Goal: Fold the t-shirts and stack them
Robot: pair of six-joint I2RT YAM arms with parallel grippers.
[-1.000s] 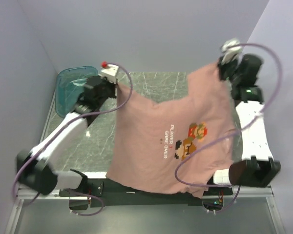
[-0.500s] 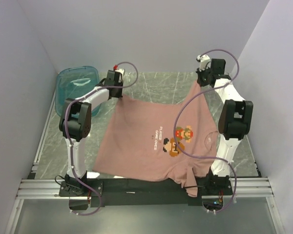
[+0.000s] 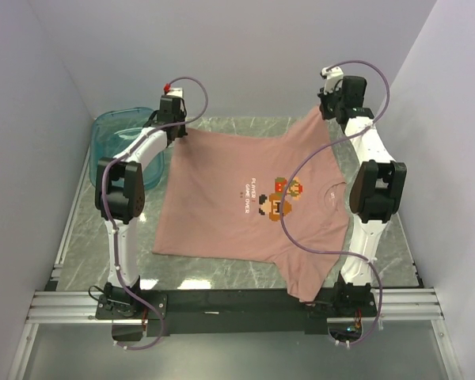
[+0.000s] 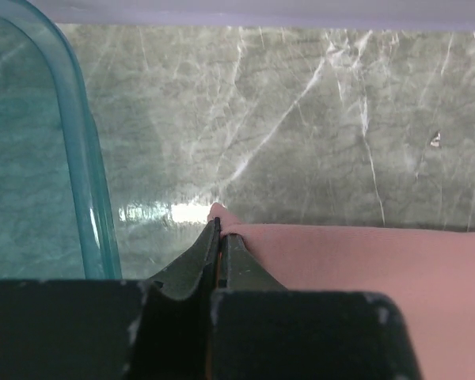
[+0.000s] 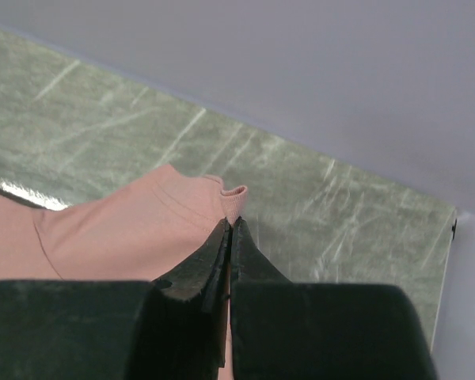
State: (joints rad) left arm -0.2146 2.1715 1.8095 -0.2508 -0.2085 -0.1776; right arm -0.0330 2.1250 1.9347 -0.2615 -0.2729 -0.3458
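Observation:
The dusty-pink t-shirt (image 3: 222, 206) lies spread over the green marble table, print side up, with its pixel-figure print (image 3: 281, 195) and white lettering near the middle. One sleeve hangs over the near edge at the right. My left gripper (image 3: 176, 133) is shut on the shirt's far left corner; the pink cloth (image 4: 356, 261) shows pinched between the jaws (image 4: 219, 226). My right gripper (image 3: 330, 113) is shut on the far right corner; the hem (image 5: 142, 222) sticks out past the tips (image 5: 229, 224).
A teal see-through tub (image 3: 125, 146) stands at the far left corner; its rim (image 4: 83, 158) is close to my left gripper. Grey walls close in the back and both sides. Purple cables hang from both arms over the shirt.
Both arms have swung out to the far edge, pulling the shirt from hanging up in the air to lying mostly on the table, its far corners still held up.

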